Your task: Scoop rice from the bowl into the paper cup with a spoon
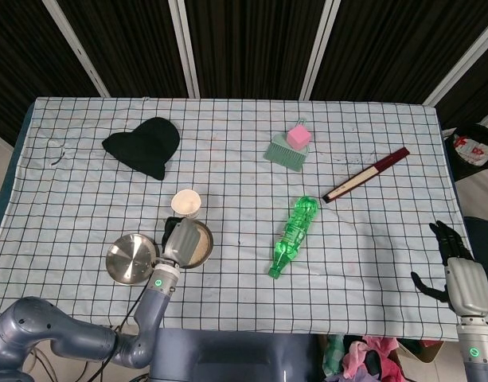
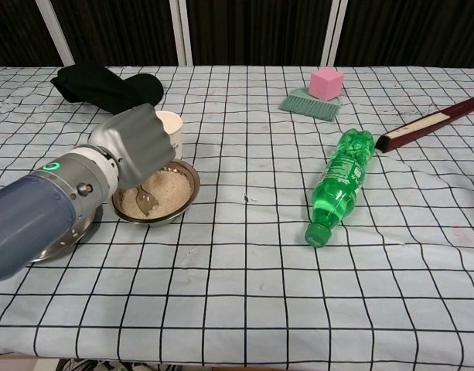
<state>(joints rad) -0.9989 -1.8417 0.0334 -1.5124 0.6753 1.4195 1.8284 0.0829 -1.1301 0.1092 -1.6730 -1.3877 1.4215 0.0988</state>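
A metal bowl (image 2: 184, 202) (image 1: 202, 248) of rice sits at the table's front left. Just behind it stands the paper cup (image 2: 170, 124) (image 1: 186, 203), upright. My left hand (image 2: 136, 147) (image 1: 178, 239) hovers over the bowl's left side and grips a metal spoon (image 2: 146, 200), whose bowl dips into the rice. The handle is hidden inside the hand. My right hand (image 1: 454, 270) hangs off the table's right edge with fingers apart, holding nothing.
A round metal lid (image 1: 129, 259) lies left of the bowl. A green bottle (image 2: 339, 182) lies on its side mid-table. Further back are a black hat (image 1: 146, 145), a green brush with a pink block (image 1: 290, 147) and a folded fan (image 1: 366, 175).
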